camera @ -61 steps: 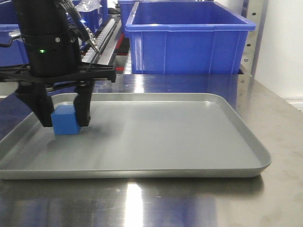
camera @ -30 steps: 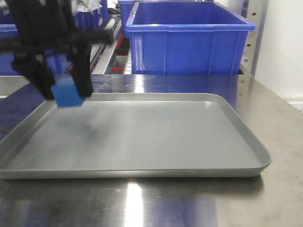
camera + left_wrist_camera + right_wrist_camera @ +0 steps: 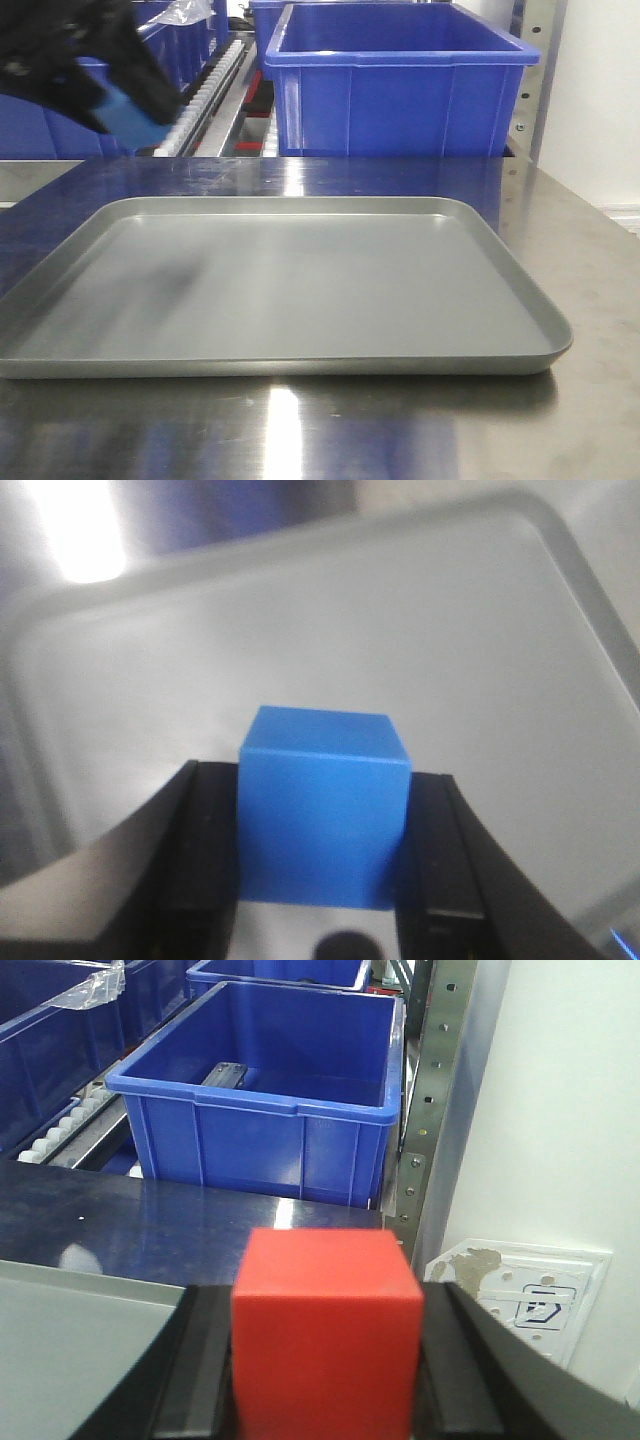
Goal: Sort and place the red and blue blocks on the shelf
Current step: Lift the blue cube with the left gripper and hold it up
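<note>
Gripping the blue block (image 3: 325, 750) tight in my left gripper (image 3: 320, 790), raised beyond the far left corner of the tray (image 3: 520, 300); my right gripper (image 3: 325, 1300) clamps the red block (image 3: 325, 1345). Blurred, fast travel could, I judge, knock a cube against the shelf (image 3: 212, 90).

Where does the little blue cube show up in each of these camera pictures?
Front view: blue cube, upper left, blurred, raised off the grey tray.
Left wrist view: blue cube, low centre, clamped between black fingers.
Right wrist view: not in it; a red cube is held there.
Shared landmark: the grey tray, in all three.
</note>
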You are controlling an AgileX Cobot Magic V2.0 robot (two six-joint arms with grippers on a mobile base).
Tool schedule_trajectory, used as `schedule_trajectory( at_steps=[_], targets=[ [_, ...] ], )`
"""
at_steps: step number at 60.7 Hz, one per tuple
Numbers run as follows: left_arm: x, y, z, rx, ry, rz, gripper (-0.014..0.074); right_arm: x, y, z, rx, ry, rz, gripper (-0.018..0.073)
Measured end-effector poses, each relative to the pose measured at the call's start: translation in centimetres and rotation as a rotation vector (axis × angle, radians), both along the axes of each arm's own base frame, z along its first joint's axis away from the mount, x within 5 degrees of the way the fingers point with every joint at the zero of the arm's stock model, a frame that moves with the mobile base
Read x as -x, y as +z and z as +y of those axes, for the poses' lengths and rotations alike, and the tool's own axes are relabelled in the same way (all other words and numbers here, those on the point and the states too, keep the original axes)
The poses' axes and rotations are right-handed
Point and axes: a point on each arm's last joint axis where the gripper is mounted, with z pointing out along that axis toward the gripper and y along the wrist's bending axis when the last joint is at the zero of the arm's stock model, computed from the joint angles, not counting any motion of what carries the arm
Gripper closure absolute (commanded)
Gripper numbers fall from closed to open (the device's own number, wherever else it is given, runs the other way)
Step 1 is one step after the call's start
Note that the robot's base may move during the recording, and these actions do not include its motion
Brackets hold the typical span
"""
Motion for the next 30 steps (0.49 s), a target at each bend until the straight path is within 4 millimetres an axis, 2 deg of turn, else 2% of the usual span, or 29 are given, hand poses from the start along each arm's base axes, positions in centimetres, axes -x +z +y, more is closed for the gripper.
schedule_trajectory(
  at_steps=[12,30],
  targets=[
    [3.0,0.8,3.5,0.023,0.106,-0.185,0.0463,0.0,0.0,0.0,0.0,0.0,0.0,0.045],
    [8.8,1.4,8.6,0.056,0.274,-0.431,0.0465,0.0,0.0,0.0,0.0,0.0,0.0,0.045]
  ],
)
